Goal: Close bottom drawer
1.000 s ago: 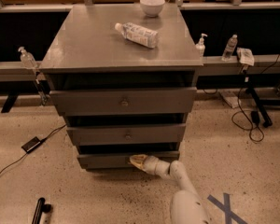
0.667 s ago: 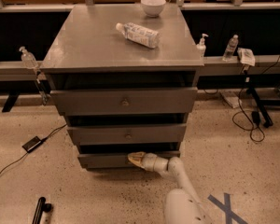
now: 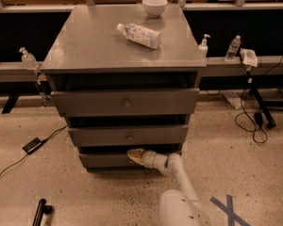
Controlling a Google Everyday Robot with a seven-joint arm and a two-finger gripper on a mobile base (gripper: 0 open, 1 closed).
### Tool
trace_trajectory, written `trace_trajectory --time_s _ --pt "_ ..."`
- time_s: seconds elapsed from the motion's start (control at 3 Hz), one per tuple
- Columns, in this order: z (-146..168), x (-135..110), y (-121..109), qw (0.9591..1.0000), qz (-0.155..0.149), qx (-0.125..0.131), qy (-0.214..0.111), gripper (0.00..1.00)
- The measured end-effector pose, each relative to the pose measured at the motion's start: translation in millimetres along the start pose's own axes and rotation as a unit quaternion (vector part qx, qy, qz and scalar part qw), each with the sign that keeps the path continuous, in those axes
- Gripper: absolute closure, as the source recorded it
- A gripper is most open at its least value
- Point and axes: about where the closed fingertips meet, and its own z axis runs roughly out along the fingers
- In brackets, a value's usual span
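The bottom drawer (image 3: 101, 160) is the lowest of three in the grey cabinet (image 3: 85, 46). Its front stands nearly in line with the middle drawer (image 3: 128, 135) above it, with a dark gap over it. My gripper (image 3: 133, 155) is at the end of the white arm (image 3: 175, 173) that reaches in from the lower right. Its tan tip presses against the middle of the bottom drawer's front and hides the knob there.
A plastic bottle (image 3: 139, 35) lies on the cabinet top and a white bowl (image 3: 154, 6) stands at its back edge. The top drawer (image 3: 126, 102) sits slightly forward. Cables and a black adapter (image 3: 32, 145) lie on the floor at left; blue tape (image 3: 228, 208) at lower right.
My gripper has moved a little to the left against the drawer front, and the bottom drawer has slid further into the cabinet.
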Motion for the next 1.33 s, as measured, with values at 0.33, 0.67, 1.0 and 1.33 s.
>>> trace_trajectory --time_s 0.33,0.67,1.0,1.33 --pt "3 -5 0 0.9998 0.009 -0.013 -0.007 1.00" --pt "-15 12 11 0.9996 0.019 -0.022 -0.001 1.00" --pt "-59 41 26 0.9990 0.044 -0.012 -0.003 1.00" --pt "-91 45 36 0.9973 0.066 -0.007 -0.030 1.00"
